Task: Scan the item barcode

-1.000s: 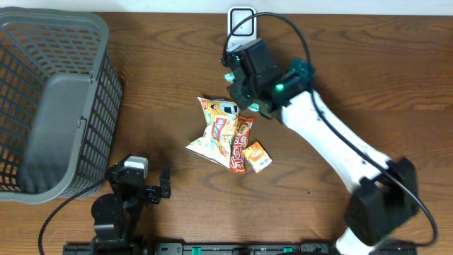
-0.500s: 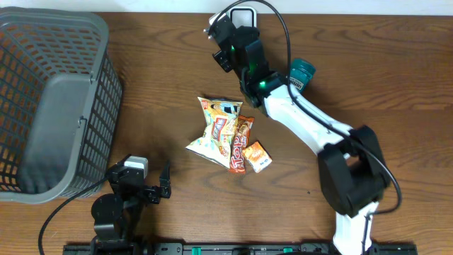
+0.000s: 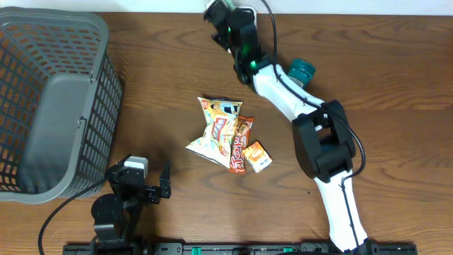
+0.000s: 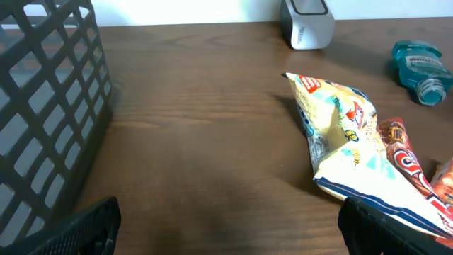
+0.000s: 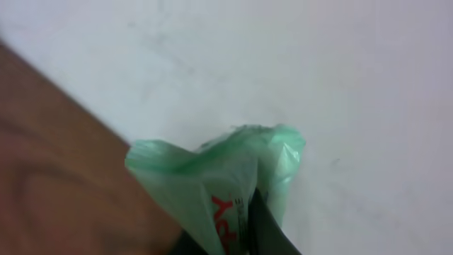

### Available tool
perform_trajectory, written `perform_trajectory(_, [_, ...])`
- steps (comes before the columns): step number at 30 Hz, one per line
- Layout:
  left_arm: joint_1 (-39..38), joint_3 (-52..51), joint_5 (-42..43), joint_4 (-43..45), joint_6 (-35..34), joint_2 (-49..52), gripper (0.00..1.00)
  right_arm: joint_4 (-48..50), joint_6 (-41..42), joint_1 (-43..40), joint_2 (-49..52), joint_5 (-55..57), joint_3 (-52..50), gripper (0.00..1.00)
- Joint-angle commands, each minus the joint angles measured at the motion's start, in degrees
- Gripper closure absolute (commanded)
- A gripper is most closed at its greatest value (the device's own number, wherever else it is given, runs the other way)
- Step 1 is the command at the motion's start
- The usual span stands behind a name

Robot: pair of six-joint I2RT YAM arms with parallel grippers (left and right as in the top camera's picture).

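Editor: Basket (image 3: 49, 99) first; what sits in it?

Photographer: Grey mesh basket, upright at the left end of the table (image 3: 141, 85), top open; a grey bottom shows through it; whether that is a liner I cannot tell.

Editor: And the loose goods?

Photographer: Mid-table, outside the basket, a small heap; a white-and-blue bag (image 3: 216, 127), a red-and-orange bar (image 3: 241, 142) overlapping its right edge, an orange box (image 3: 257, 156) touching the bar's lower end; a teal bottle (image 3: 303, 70) lies on its side to the right, apart from the heap, just beside the right arm.

Editor: Grippers?

Photographer: Right gripper (image 3: 219, 14) reaches to the far edge, at the white scanner (image 4: 306, 21); its jaws are clamped on a green packet (image 5: 212, 184) with red lettering; the right wrist camera shows the packet's crimped end sticking out past the dark fingers (image 5: 265, 227), white wall behind, brown tabletop to the left; which face carries the barcode I cannot tell. Left gripper (image 4: 237, 237) sits low at the near edge, jaws spread wide, holding nothing; it points across the table, basket wall on its left, heap on its right.
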Motion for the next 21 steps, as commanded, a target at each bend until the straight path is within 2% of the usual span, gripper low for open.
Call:
perform_trajectory(1, [0.1, -0.8, -0.2, -1.4, -0.5, 0.0, 0.02, -2.0, -3.7, -0.8, 6.2, 0.5, 9.0, 0.99])
perform_trajectory(3, [0.1, -0.8, -0.2, -1.4, -0.5, 0.0, 0.02, -1.9, -5.6, -0.7, 9.0, 0.3, 12.2, 0.99])
perform_trajectory(8, [0.1, -0.8, -0.2, -1.4, -0.5, 0.0, 0.02, 1.7, -6.1, -1.0, 11.2, 0.0, 12.9, 0.99])
perform_trajectory(21, [0.1, -0.8, -0.2, -1.4, -0.5, 0.0, 0.02, -0.8, -6.4, -2.3, 11.8, 1.7, 12.9, 0.99])
